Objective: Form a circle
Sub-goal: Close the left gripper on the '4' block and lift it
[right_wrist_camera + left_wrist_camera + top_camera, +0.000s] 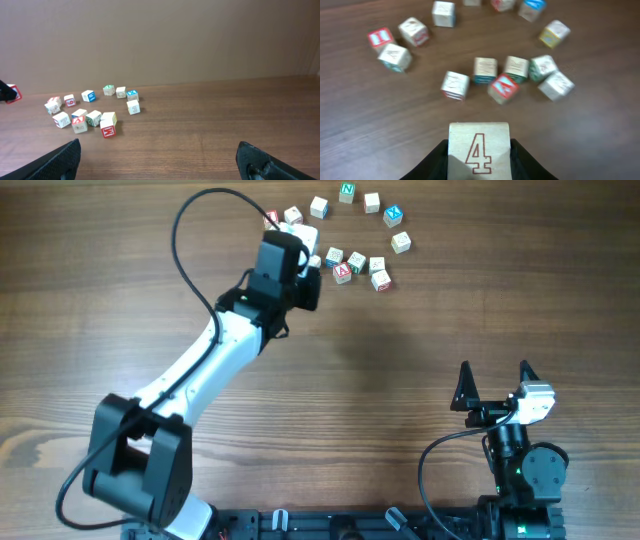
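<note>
The circle's pieces are small pale wooden letter cubes. Several form a loose arc (372,201) at the table's far side. A tight cluster (357,265) lies just inside that arc. My left gripper (306,280) hovers at the cluster's left edge, shut on a cube with a red 4 (479,147). That cube sits squarely between the black fingers (527,165), above the wood. Ahead of it lie the clustered cubes (503,88). My right gripper (495,380) stands open near the front right, far from the cubes (108,130), with nothing between its fingers.
A black cable (190,260) loops over the left arm (200,370). Bare brown wood (420,340) stretches between the cube cluster and the right gripper. In the right wrist view, a plain wall (160,40) rises behind the table's far edge.
</note>
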Robot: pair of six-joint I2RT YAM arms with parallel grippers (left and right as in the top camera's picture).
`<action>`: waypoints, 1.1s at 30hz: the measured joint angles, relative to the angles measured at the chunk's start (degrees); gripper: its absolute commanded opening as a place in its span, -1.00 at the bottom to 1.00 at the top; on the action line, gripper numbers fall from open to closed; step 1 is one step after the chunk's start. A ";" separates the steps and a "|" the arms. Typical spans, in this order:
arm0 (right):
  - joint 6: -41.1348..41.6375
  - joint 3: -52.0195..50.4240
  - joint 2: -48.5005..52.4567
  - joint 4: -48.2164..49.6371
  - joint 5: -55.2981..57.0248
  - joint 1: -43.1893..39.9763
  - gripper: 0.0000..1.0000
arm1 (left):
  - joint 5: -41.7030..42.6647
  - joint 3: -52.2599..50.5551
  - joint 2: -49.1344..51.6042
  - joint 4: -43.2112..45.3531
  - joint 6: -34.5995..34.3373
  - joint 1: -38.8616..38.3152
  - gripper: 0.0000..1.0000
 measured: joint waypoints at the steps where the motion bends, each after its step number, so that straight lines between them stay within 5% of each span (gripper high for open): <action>1: 0.00 0.02 0.00 0.00 0.00 0.00 0.99 | 0.00 0.02 -0.37 -1.07 0.00 -0.68 -0.30; 8: 0.00 0.00 0.00 0.00 0.00 0.00 0.99 | -0.02 0.00 -0.98 -8.04 -0.94 -6.69 -0.30; 15: 0.00 0.02 0.00 0.00 0.00 0.00 1.00 | -0.02 -0.13 -0.98 -9.97 -9.46 -7.17 -0.30; 33: 0.00 0.02 0.00 0.00 0.00 0.00 0.99 | -6.47 -0.35 11.52 -0.94 -24.30 -10.82 -0.28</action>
